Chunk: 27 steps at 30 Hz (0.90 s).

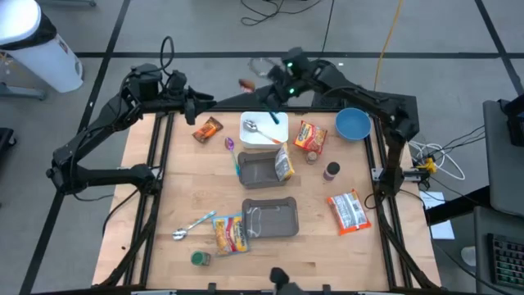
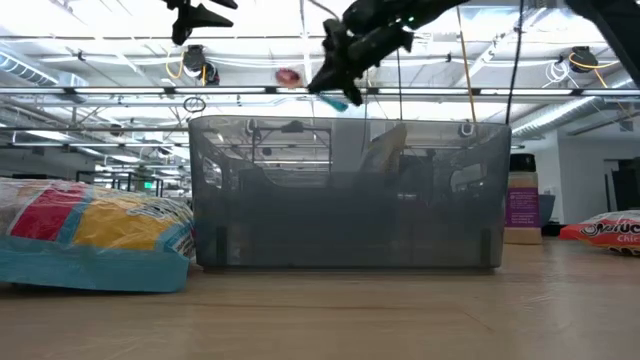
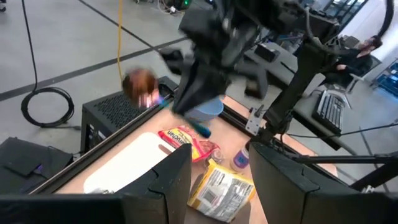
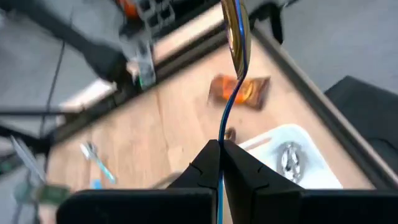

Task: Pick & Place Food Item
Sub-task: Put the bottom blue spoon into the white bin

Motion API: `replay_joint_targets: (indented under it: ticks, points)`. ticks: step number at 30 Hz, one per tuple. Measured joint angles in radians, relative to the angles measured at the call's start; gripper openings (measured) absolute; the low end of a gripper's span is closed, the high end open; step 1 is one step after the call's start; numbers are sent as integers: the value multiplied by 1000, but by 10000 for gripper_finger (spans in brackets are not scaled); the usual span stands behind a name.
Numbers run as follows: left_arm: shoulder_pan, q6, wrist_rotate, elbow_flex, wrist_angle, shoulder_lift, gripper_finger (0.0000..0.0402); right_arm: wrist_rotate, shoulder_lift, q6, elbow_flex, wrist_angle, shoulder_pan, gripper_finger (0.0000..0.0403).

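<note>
- Mostly, the print on the snack packets is too small to read; a red packet (image 2: 605, 230) by the table's (image 1: 327, 254) right edge shows white letters, cut off.
- Right gripper (image 4: 219, 149), blurred, hangs above the far edge, fingers clenched on a spoon (image 4: 235, 31).
- Spoon's long axis runs crosswise to those fingers, bowl end out to one side.
- Left gripper (image 3: 217, 180) is at the far left corner, fingers apart and empty, near an orange packet (image 1: 208, 129).
</note>
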Motion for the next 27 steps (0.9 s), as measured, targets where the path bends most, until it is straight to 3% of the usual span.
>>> replay_joint_targets:
  ticks: [5, 12, 27]
  points:
    - [0, 18, -8, 0, -37, 0, 168, 5, 63, -52, 9, 3, 34, 0]
    - [-1, 24, -8, -2, -54, 11, 168, 155, 113, -156, 9, 6, 47, 0]
    - [0, 33, -51, -2, -54, 13, 168, 241, 238, -211, 8, -57, 36, 0]
